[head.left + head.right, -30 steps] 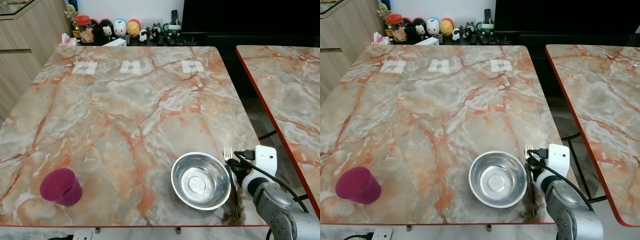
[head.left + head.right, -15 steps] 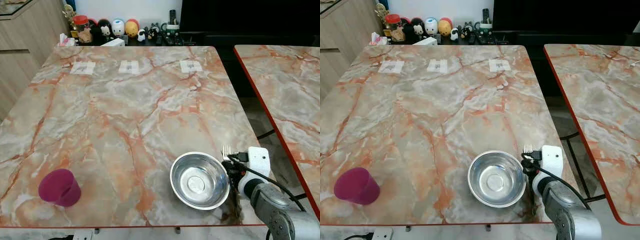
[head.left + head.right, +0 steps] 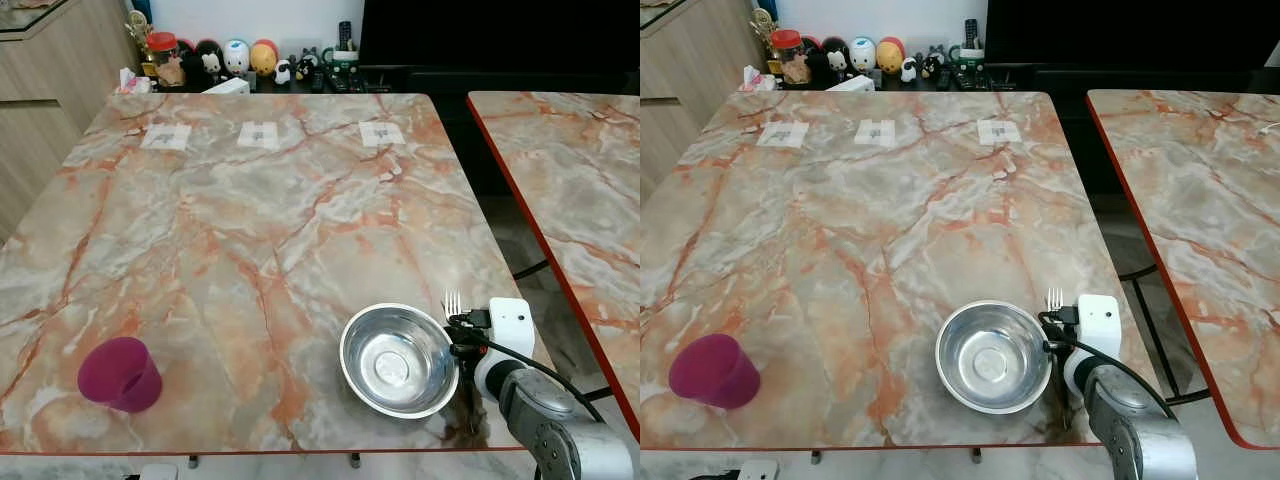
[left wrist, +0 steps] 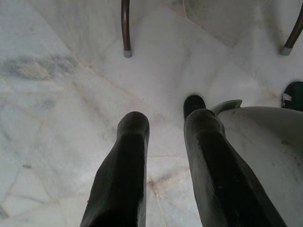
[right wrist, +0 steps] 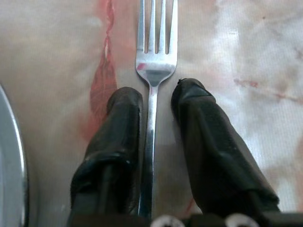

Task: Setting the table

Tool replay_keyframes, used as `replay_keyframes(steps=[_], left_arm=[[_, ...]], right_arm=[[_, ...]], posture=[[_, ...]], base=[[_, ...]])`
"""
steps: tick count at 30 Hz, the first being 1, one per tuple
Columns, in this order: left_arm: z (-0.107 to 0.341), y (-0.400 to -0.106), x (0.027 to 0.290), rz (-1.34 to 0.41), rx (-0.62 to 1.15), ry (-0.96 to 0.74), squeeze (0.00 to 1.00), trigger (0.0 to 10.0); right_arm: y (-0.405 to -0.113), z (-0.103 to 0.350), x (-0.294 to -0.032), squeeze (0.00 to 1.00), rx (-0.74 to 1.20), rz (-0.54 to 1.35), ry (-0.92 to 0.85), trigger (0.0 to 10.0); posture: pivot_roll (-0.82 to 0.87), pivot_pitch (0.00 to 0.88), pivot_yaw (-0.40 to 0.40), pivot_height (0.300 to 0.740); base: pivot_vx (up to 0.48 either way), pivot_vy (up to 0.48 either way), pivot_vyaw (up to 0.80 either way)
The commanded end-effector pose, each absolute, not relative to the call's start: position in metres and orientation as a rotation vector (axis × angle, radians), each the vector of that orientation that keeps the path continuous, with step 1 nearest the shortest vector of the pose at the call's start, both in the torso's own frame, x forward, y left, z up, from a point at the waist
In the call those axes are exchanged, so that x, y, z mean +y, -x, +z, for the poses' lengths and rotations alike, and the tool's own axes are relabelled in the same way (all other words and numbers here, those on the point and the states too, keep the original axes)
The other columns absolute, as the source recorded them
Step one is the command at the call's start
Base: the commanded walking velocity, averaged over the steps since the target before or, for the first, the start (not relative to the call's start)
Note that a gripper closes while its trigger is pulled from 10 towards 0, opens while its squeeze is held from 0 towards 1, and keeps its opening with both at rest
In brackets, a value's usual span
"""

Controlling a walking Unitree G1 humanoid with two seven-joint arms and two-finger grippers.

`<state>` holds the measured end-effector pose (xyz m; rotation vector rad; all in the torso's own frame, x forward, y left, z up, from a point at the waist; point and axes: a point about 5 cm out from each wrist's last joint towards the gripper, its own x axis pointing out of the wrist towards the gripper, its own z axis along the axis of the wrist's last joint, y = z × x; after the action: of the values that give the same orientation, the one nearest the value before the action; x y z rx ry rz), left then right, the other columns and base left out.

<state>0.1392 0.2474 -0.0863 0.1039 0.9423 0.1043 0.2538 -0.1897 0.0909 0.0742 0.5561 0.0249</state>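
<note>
The right hand (image 5: 154, 118) has come down a little, its fingers (image 5: 116, 142) now narrowly parted astride the fork (image 5: 155, 71), which lies flat on the tabletop (image 3: 250, 230) just beside the bowl (image 3: 398, 360). That suggests the fork is about to be grasped; the cup (image 3: 120, 374) sits well apart. The left hand (image 4: 165, 156) hangs narrowly open over the floor.

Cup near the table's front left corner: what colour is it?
Magenta-purple, plain, no pattern. The cup shows best in the left eye view.

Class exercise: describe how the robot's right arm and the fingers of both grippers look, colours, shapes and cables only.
The right arm is silver and rounded, ending in a white boxy wrist block with a black cable plugged in. The right gripper and left gripper each have two long, matte black, rounded fingers.
</note>
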Motion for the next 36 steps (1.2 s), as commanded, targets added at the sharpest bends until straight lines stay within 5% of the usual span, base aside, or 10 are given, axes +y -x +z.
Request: replay_keyframes(steps=[1,22,23,24,36], left_arm=[[-0.090,-0.128,0.249,0.112,0.990,-0.098,0.00,10.0],[-0.092,-0.140,0.231,0.089,0.983,-0.100,0.00,10.0],[-0.092,-0.142,0.229,0.087,0.981,-0.101,0.00,10.0],[-0.092,-0.142,0.228,0.087,0.980,-0.101,0.00,10.0],[-0.091,-0.136,0.240,0.104,0.986,-0.118,0.00,10.0]], right_arm=[[-0.249,0.077,-0.193,0.00,0.628,0.003,-0.065,0.0],[-0.261,0.084,-0.199,0.00,0.494,-0.087,-0.031,0.0],[-0.265,0.090,-0.203,0.00,0.427,-0.118,-0.007,3.1],[-0.267,0.095,-0.205,0.00,0.370,-0.137,0.015,9.6],[-0.269,0.149,-0.214,0.00,-0.111,-0.223,0.086,10.0]], posture=[[0.00,0.126,-0.022,0.740],[0.00,0.123,-0.018,0.740],[0.00,0.121,-0.018,0.740],[0.00,0.120,-0.018,0.740],[-0.01,0.112,-0.015,0.740]], base=[[0.000,0.000,0.00],[0.000,0.000,0.00],[0.000,0.000,0.00],[0.000,0.000,0.00],[0.000,0.000,0.00]])
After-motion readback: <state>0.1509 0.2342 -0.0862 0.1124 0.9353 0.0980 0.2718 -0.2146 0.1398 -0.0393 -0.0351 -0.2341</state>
